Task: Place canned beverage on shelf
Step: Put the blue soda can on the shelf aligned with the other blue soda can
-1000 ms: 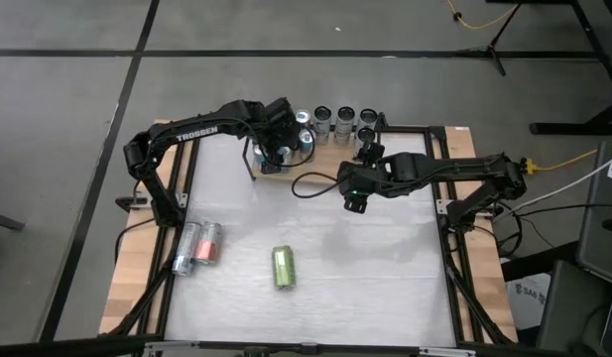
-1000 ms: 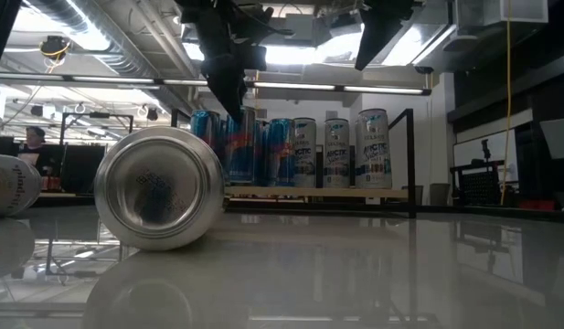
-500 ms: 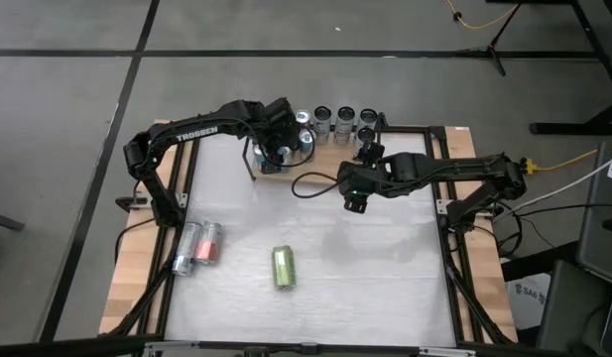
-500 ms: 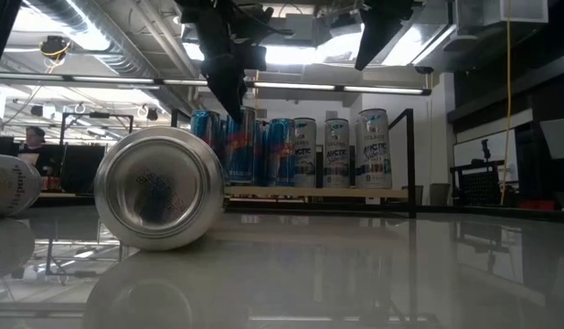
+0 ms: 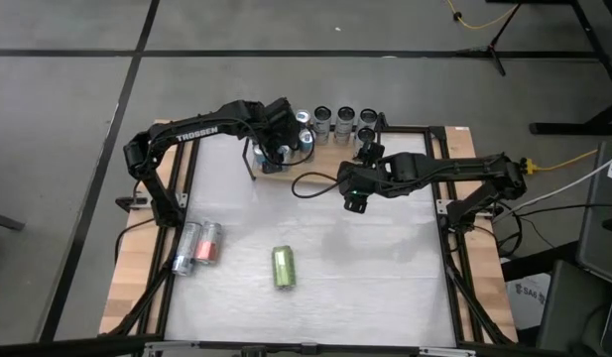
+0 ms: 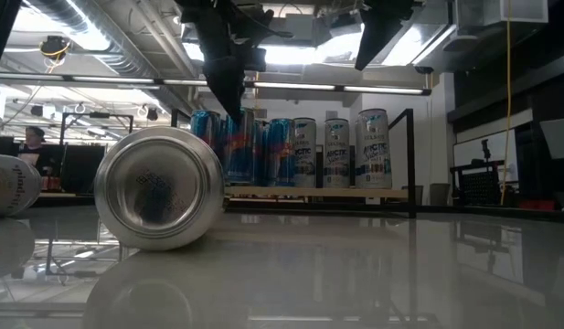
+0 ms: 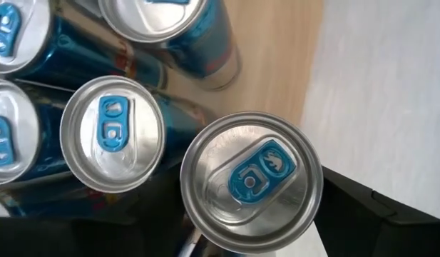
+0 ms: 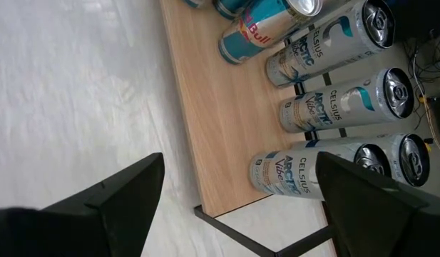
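The shelf is a light wooden board with black wire ends at the table's far edge. Blue cans and white cans stand upright on it. My left gripper reaches down over the shelf's left part, shut on a blue-tabbed can near the board's near edge. My right gripper hangs open above the table, just near of the shelf, with nothing between its fingers. A green can lies on its side mid-table. My left gripper has the can between its two fingers, one on each side of the can's wall just below the rim. The fingers come steeply from above. The can is upright among the others; whether its base rests on the board I cannot tell.
Two more cans lie side by side near the table's left edge. In the low view the green can's silver base fills the foreground. The board's right part is bare in front of the white cans. Open tabletop lies near of the shelf.
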{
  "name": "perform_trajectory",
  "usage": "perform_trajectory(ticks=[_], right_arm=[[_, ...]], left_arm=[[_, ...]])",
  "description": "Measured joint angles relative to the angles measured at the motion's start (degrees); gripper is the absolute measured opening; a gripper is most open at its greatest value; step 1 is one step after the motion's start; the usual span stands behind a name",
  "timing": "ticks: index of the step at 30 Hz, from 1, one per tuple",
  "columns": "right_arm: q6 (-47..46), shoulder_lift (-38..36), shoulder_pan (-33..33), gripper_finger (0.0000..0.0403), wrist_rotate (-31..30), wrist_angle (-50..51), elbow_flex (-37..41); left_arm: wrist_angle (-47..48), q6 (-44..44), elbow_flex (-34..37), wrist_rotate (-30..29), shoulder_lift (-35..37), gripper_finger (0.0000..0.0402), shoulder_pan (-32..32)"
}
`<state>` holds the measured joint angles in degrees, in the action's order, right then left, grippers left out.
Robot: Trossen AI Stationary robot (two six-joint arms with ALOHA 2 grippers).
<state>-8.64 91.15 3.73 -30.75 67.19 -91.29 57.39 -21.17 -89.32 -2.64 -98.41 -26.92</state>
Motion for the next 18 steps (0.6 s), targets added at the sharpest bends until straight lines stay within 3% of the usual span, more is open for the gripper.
perform_trajectory(ticks=[9,18], right_arm=[[0.0,0.0,-0.01,0.0356,-0.01,0.0,0.0],[0.0,0.0,0.0,0.0356,-0.02,-0.01,0.0]], left_arm=[[0.06,-0.28,0.0,0.8,0.0,0.026,0.0],[0.0,-0.14,0.0,0.8,0.04,0.0323,0.0]])
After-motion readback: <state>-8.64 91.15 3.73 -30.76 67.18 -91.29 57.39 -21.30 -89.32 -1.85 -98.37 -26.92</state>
